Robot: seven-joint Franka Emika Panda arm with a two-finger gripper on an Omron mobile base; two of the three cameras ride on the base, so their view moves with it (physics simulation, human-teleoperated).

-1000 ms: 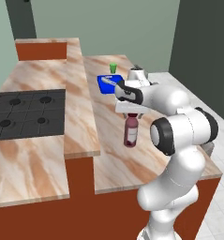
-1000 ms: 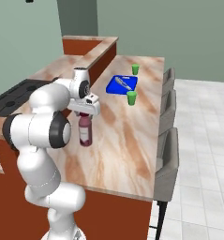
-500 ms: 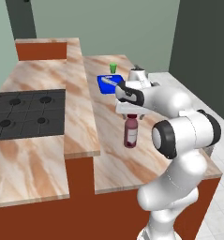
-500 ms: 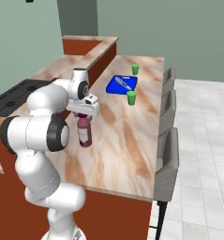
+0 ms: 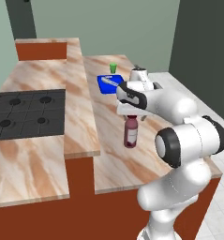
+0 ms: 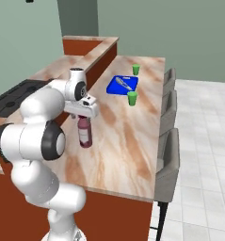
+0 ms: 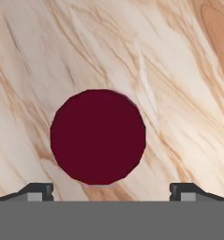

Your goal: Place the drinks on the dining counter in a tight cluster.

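1. The maroon bottle (image 5: 130,133) stands upright on the marble table (image 5: 114,159), a little right of the middle of the left base view, close to the slab's left edge.
2. In the right base view the same bottle (image 6: 84,133) sits left of centre, its pale label facing the camera.
3. The end effector (image 5: 131,114) hangs directly over the bottle's top, pointing straight down.
4. Its jaws are spread wide and grip nothing. In the hand view the two dark fingertips (image 7: 38,191) sit far apart at the bottom edge, with the round maroon bottle top (image 7: 98,136) between and above them, clear of both.
5. A blue tray (image 5: 108,84) lies further along the table, above the middle of the left base view, with a grey object on it I cannot make out.
6. One small green cup (image 6: 132,98) stands just beside the tray's near corner in the right base view; a second green cup (image 6: 135,69) stands beyond the tray.
7. A black stove (image 5: 28,114) is set in the lower top at the left of the left base view.
8. Grey chairs (image 6: 167,160) line the table's right side in the right base view.
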